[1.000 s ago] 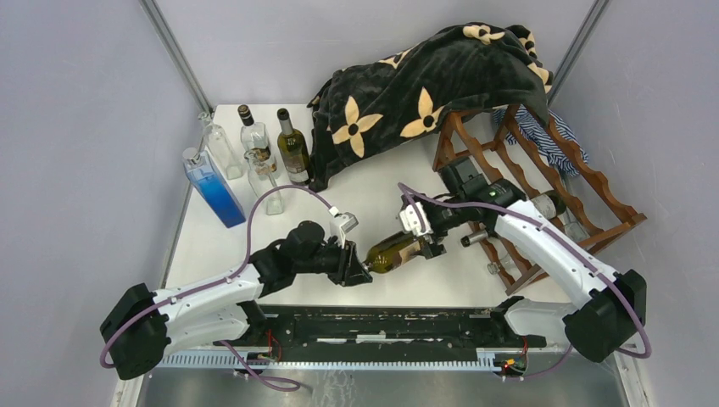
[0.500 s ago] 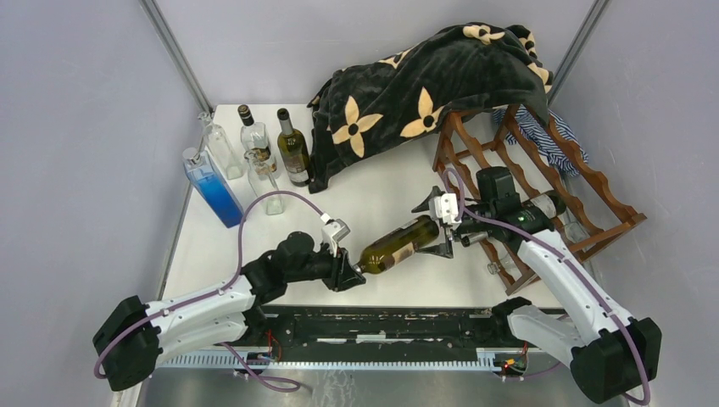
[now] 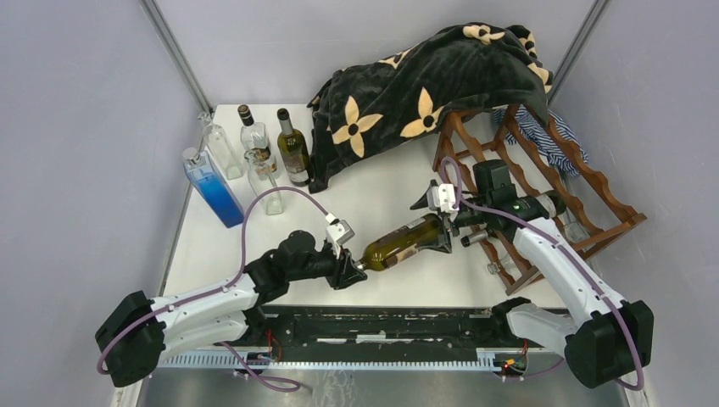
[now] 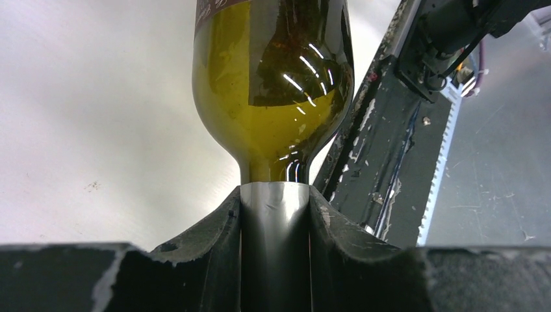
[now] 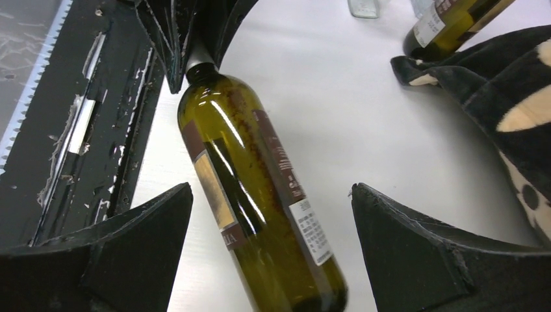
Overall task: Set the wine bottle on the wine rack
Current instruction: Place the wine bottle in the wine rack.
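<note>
Top external view: the bottle (image 3: 398,243) hangs slanted over the near middle of the tabletop (image 3: 373,186), its neck clamped in the left gripper (image 3: 353,270). The right gripper (image 3: 435,224) stands wide open around the bottle's base, with its fingers clear of the glass. The rack (image 3: 598,182) stands at the right, behind that gripper.

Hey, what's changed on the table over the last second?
The right gripper shifted a little around the wine bottle's base, jaws still open and not gripping. The left gripper stayed shut on its neck. The standing bottles and blanket did not move.
</note>
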Robot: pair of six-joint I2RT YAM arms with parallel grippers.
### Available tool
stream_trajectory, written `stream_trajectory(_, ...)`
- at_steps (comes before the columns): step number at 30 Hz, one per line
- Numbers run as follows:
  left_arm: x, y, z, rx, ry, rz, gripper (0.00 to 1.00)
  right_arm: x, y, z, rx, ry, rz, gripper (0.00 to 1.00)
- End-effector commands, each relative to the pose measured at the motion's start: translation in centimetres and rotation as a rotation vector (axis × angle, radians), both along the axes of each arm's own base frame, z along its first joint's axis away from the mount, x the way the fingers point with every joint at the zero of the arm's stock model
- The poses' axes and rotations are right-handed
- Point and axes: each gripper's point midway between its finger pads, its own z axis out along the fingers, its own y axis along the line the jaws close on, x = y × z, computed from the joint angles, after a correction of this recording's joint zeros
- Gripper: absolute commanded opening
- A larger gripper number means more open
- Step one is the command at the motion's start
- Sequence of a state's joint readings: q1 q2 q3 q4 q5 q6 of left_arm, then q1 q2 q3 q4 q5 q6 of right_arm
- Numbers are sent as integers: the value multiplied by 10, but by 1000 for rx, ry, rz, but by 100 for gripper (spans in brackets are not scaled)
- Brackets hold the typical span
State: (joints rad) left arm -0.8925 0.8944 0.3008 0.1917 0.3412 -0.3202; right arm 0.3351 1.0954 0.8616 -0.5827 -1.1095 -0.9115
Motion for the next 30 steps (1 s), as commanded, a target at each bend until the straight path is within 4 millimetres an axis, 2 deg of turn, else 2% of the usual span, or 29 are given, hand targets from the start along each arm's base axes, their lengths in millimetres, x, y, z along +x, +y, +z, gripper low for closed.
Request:
stream_trajectory(1, 24, -30, 79, -193, -248, -39, 2, 16, -6, 21, -32, -84, -40, 98)
stream_trajectory(8, 31, -39, 80, -187, -264, -51, 2, 40, -24, 36, -171, -236, -90, 98)
stream_trajectory(16, 36, -44, 88, -185, -310, -63, 2, 73, -40, 82, -224, -316, -276, 98)
stream_trajectory(24, 47, -53, 83, -161, -320, -59, 2, 116, -74, 125, -210, -284, -691, 98)
stream_trajectory(28, 55, -64, 81, -148, -326, -66, 2, 137, -103, 146, -217, -284, -928, 98)
stream_trajectory(30, 59, -70, 83, -151, -333, -73, 2, 146, -122, 149, -246, -285, -1046, 98)
